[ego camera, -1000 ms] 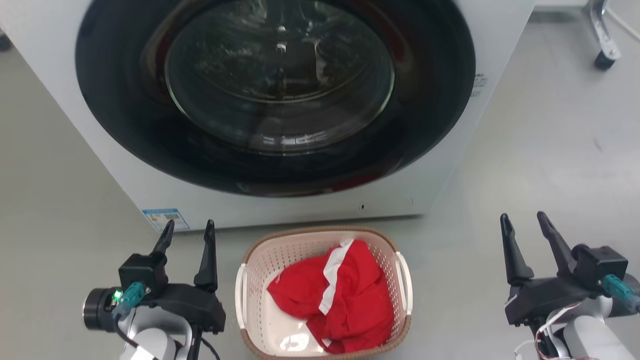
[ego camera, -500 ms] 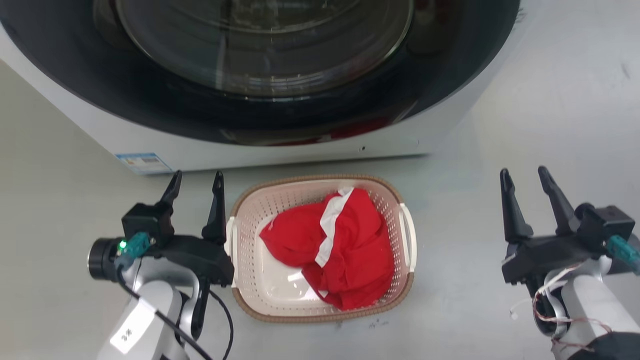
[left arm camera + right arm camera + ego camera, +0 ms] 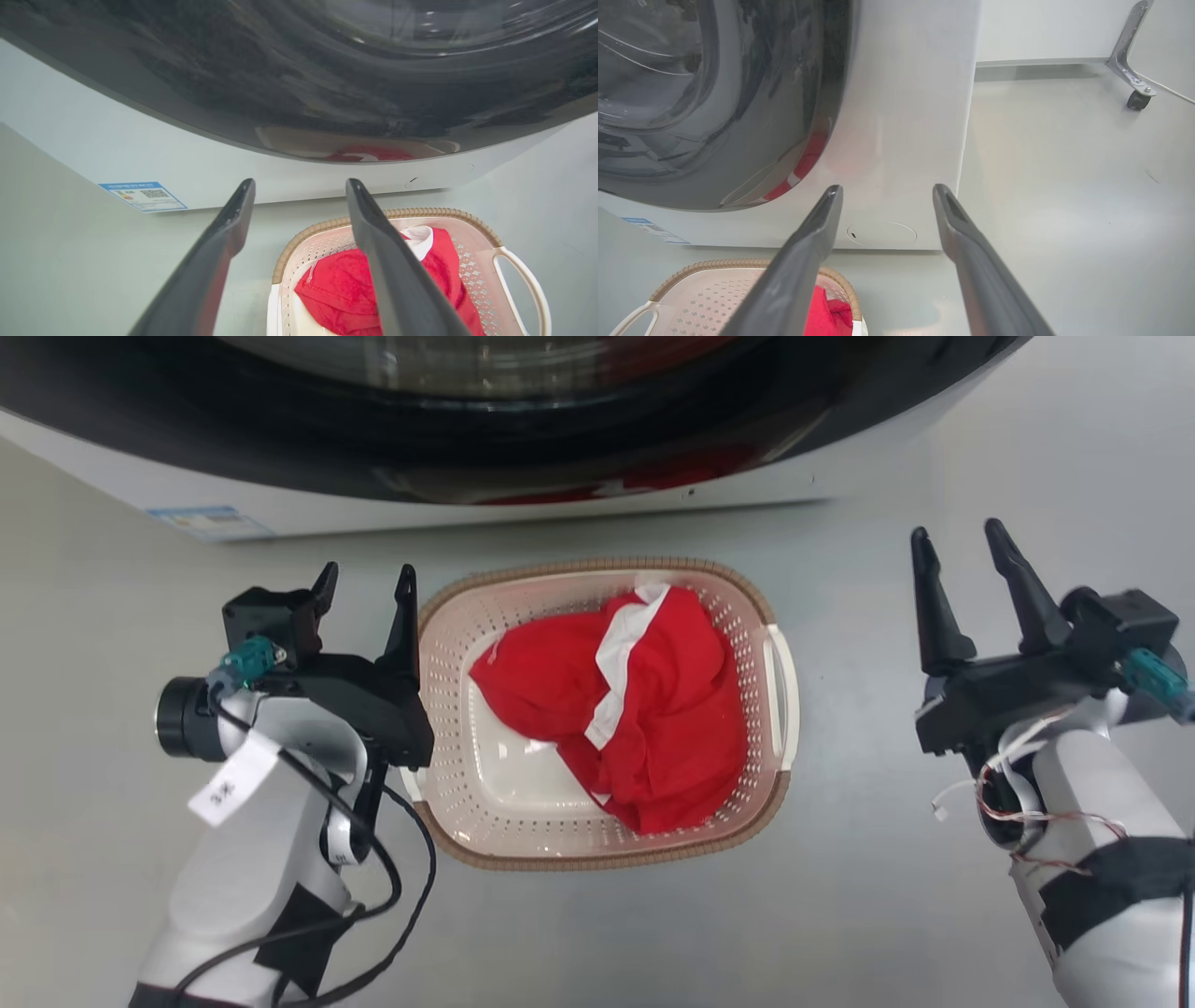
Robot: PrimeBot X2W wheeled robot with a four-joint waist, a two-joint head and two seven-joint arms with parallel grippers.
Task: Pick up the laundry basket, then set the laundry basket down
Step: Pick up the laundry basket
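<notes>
Our left gripper (image 3: pixel 367 569), spread wide and empty, sits just beside the laundry basket (image 3: pixel 509 793), which lies to its right, long axis running across toward our right gripper (image 3: pixel 957 530), also spread, empty, well apart.

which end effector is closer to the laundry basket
Left. The left end effector hangs right beside the laundry basket; the right end effector is well off its other side.

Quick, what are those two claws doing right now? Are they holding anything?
Left gripper: open, holding nothing, close beside the laundry basket.
Right gripper: open, holding nothing, well apart from the basket.
</notes>
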